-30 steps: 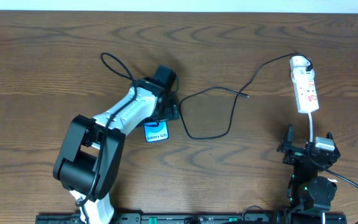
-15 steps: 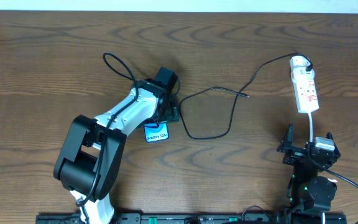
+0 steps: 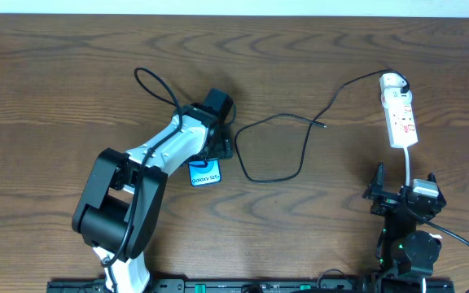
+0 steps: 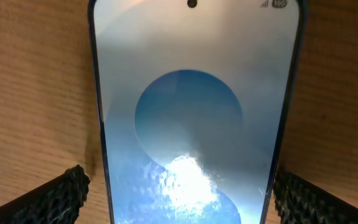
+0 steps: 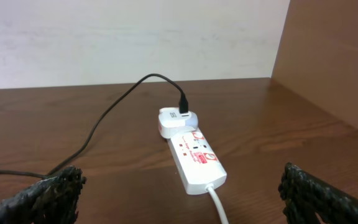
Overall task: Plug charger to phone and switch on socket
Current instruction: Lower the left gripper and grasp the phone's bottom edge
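Observation:
The phone [image 3: 204,173] lies flat on the wooden table, its cyan "Galaxy S25" end showing below my left wrist. In the left wrist view the phone's screen [image 4: 191,124] fills the frame between my two fingers. My left gripper [image 3: 212,150] hovers over it, open, with a gap on the left side only. The socket [image 3: 400,114], a white strip with red markings, lies at the far right. The charger [image 3: 304,155] runs from a white adapter [image 5: 173,119] at the strip's far end and loops left; its loose tip [image 3: 322,124] rests on the table. My right gripper [image 3: 403,185] is open, below the strip.
The strip's white cord [image 5: 219,205] runs back between my right fingers toward the arm's base. A black cable of the left arm [image 3: 149,81] arcs above its wrist. A wooden side panel [image 5: 334,56] rises on the right, and a pale wall [image 5: 129,37] stands behind the table.

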